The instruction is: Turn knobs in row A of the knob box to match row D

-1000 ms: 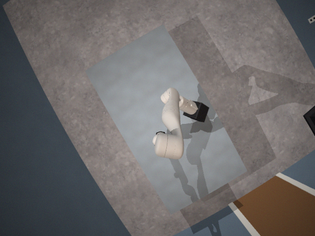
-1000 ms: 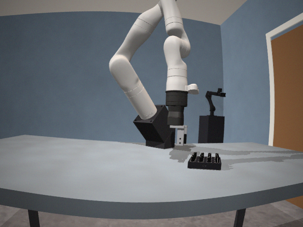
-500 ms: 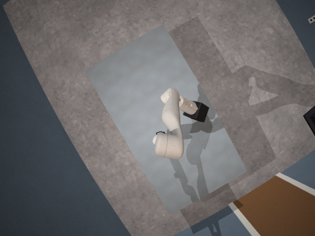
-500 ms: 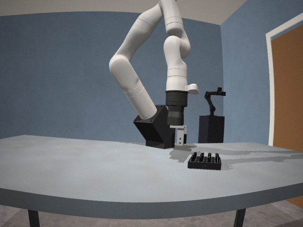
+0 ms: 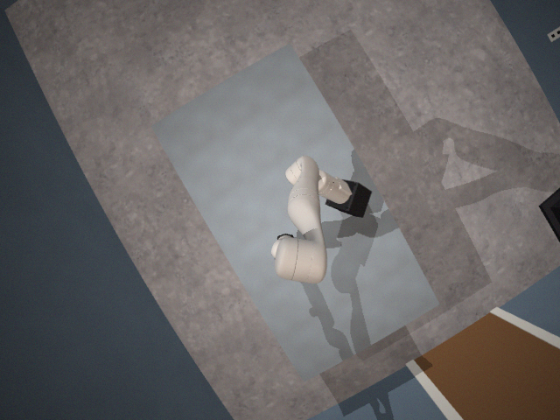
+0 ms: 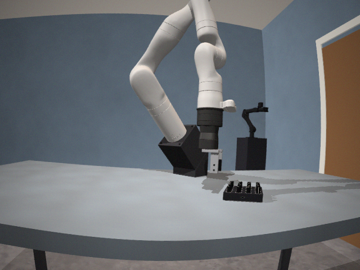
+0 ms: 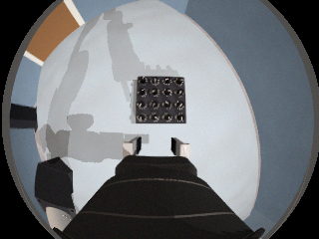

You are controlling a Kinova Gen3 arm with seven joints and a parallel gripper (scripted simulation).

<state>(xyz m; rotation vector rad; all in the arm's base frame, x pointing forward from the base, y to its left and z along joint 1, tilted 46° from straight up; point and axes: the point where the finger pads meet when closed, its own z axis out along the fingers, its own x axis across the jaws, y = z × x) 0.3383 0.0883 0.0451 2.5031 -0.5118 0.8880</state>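
Note:
The black knob box (image 6: 243, 192) (image 7: 161, 100) stands on its feet on the grey-blue table (image 6: 116, 197) (image 5: 226, 157) (image 7: 213, 94), with four rows of dark knobs on top. The knobs' white lines are too small to read. A small socket shows on the box's side that faces the exterior view. My gripper (image 6: 215, 171) (image 7: 156, 143) is open and empty. It points straight down, a little above the table, behind and to the left of the box in the exterior view, and clear of it. In the top view the arm hides both the box and the gripper.
The arm's black slanted base (image 6: 185, 153) (image 5: 353, 199) stands on the table just behind the gripper. A black pedestal (image 6: 250, 157) with a small dark arm stands beyond the table's far edge. An orange door (image 6: 343, 101) is at the right.

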